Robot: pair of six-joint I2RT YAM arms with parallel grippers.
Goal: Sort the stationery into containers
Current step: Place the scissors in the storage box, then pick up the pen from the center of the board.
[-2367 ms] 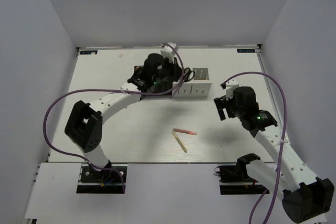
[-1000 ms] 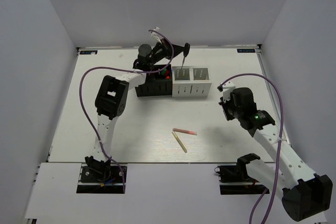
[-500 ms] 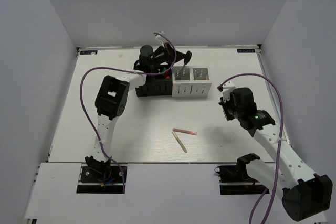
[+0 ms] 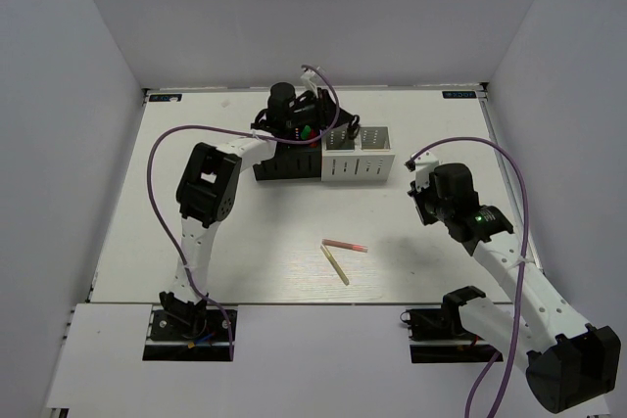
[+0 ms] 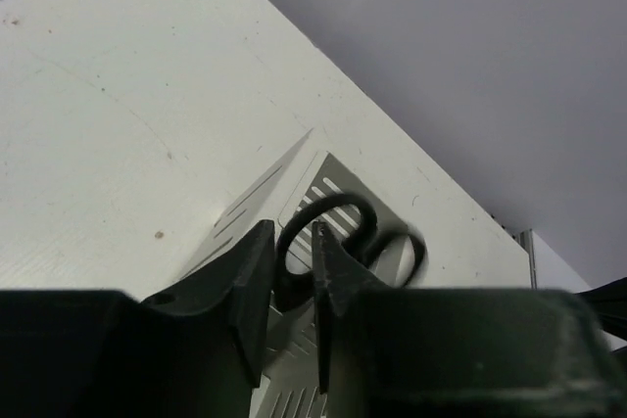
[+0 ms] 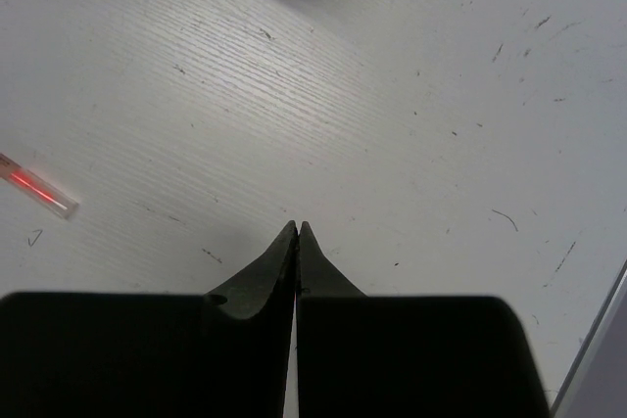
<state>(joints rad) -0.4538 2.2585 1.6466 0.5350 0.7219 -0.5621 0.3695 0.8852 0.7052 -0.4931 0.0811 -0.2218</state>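
Black-handled scissors (image 5: 345,200) at white holder (image 5: 331,176)

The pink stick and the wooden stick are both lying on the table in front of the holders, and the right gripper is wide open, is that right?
Not quite. The right gripper is shut, with no gap at its tips, as the right wrist view shows. The pink stick and the wooden stick do lie on the table in front of the holders.

White table (image 4: 255,242). Row at 12 o'clock: black holders (image 4: 279,165) at its 9 o'clock end, white holders (image 4: 358,163) with dotted sides at 3 o'clock. Scissors (image 5: 377,232) black-handled. Pink stick (image 4: 345,245), pale wooden stick (image 4: 335,265). Purple cables (image 4: 150,175).
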